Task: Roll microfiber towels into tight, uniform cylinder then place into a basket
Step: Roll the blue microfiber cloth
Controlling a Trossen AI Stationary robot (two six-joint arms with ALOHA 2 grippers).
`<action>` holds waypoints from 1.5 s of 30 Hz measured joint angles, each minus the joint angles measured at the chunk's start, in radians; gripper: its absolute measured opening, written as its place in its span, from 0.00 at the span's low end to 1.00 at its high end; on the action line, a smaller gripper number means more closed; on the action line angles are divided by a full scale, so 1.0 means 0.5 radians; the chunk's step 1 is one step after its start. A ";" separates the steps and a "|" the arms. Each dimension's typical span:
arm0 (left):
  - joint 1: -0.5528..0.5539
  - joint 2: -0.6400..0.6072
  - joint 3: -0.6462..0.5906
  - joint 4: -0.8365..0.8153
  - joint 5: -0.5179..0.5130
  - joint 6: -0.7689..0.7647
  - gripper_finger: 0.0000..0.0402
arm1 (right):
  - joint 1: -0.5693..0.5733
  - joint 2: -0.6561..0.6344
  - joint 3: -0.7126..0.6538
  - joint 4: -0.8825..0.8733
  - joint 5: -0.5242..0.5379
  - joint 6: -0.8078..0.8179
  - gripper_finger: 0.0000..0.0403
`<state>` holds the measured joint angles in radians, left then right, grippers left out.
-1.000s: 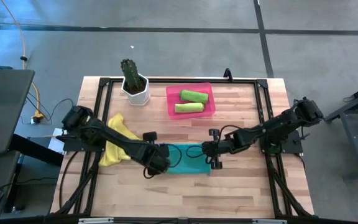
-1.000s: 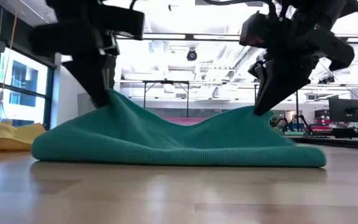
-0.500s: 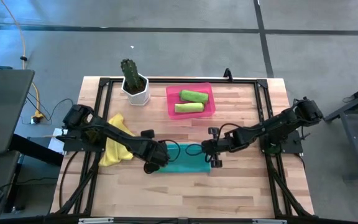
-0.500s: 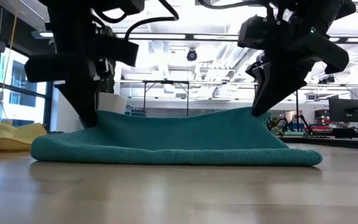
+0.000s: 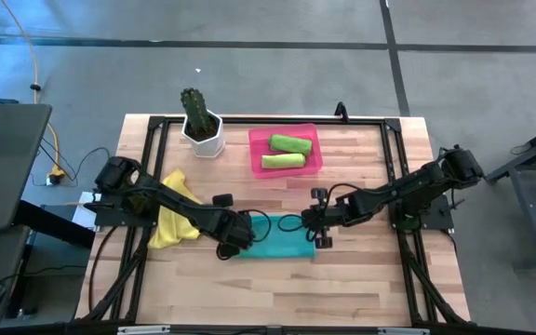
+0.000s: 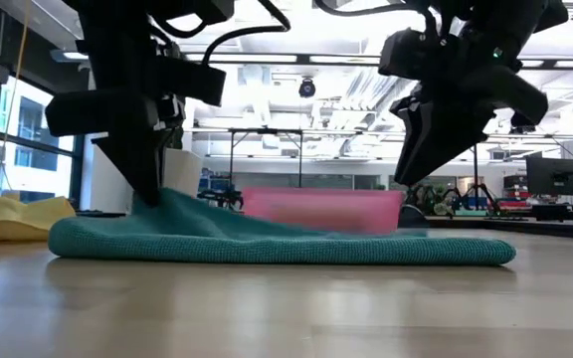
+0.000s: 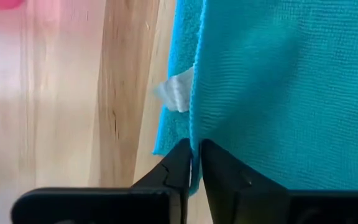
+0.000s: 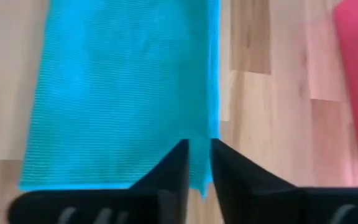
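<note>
Left gripper (image 7: 195, 163) pinching ribbed teal towel (image 7: 278, 81) edge, right gripper (image 8: 197, 163) slightly parted above it.

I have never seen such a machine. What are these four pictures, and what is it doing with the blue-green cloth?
It is a robot with two dark arms at a wooden table; each arm ends in a two-finger gripper. One picture looks down from above, one looks level across the table, and two come from cameras on the wrists. On the table lie a flat teal towel, a crumpled yellow towel, a potted cactus and a pink basket holding two rolled green towels. The left gripper pinches one edge of the teal towel. The right gripper hangs just above the towel's other end, fingers slightly apart, holding nothing.
</note>
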<state>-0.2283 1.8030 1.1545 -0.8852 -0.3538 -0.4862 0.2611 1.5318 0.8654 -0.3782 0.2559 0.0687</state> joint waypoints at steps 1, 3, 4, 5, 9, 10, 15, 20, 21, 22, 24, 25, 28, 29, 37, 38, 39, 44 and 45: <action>0.000 0.010 0.001 0.008 0.000 0.000 0.09 | 0.000 0.000 0.000 -0.008 0.014 -0.024 0.19; 0.000 0.018 -0.002 0.005 0.007 0.000 0.10 | 0.000 -0.001 0.002 -0.018 0.024 -0.050 0.25; 0.000 0.017 -0.001 0.013 0.006 0.000 0.10 | 0.000 -0.001 0.013 -0.033 0.022 -0.046 0.27; 0.000 0.016 0.000 0.026 0.005 0.000 0.10 | 0.000 -0.001 0.030 -0.044 0.009 -0.034 0.29; 0.000 0.017 0.000 0.028 -0.031 0.000 0.11 | 0.002 -0.005 0.064 -0.002 -0.125 0.035 0.32; 0.000 0.017 0.000 0.021 -0.044 0.000 0.11 | 0.002 -0.001 0.064 -0.002 -0.160 0.041 0.32; 0.000 0.017 0.000 0.010 -0.125 0.042 0.16 | 0.002 0.050 0.042 0.003 -0.170 0.073 0.32; 0.000 0.017 0.000 -0.081 -0.169 0.132 0.25 | 0.002 0.122 0.041 0.003 -0.172 0.128 0.32; 0.000 0.017 0.000 -0.099 -0.175 0.139 0.26 | 0.002 0.136 0.040 0.002 -0.172 0.128 0.32; 0.000 0.017 0.000 -0.095 -0.177 0.131 0.27 | 0.002 0.150 0.040 0.007 -0.172 0.125 0.32; -0.001 0.017 0.012 -0.070 -0.129 0.050 0.28 | 0.001 0.187 0.040 0.003 -0.171 0.123 0.32; -0.001 0.017 0.029 -0.058 -0.082 -0.017 0.28 | -0.002 0.207 0.040 0.007 -0.171 0.109 0.32; -0.008 0.017 0.062 0.130 0.087 -0.239 0.28 | -0.003 0.264 0.040 0.004 -0.171 -0.032 0.32; -0.018 0.017 0.062 0.224 0.160 -0.280 0.27 | -0.003 0.280 0.040 -0.003 -0.172 -0.099 0.32; -0.207 0.015 0.062 0.689 0.275 -0.304 0.25 | -0.003 0.371 0.040 0.024 -0.189 -0.240 0.32; -0.228 0.006 0.061 0.678 0.275 -0.342 0.25 | -0.004 0.377 0.040 0.034 -0.215 -0.183 0.32; -0.252 -0.005 0.061 0.668 0.270 -0.389 0.25 | -0.005 0.387 0.040 0.056 -0.248 -0.116 0.32; -0.335 -0.068 0.062 0.633 0.228 -0.529 0.25 | 0.043 0.430 0.043 0.191 -0.430 0.125 0.32; -0.349 -0.086 0.061 0.618 0.206 -0.537 0.25 | 0.063 0.438 0.043 0.226 -0.464 0.129 0.32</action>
<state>-0.4028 1.7599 1.1853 -0.5762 -0.2509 -0.7549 0.2925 1.7507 0.8871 -0.2650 0.0240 0.1332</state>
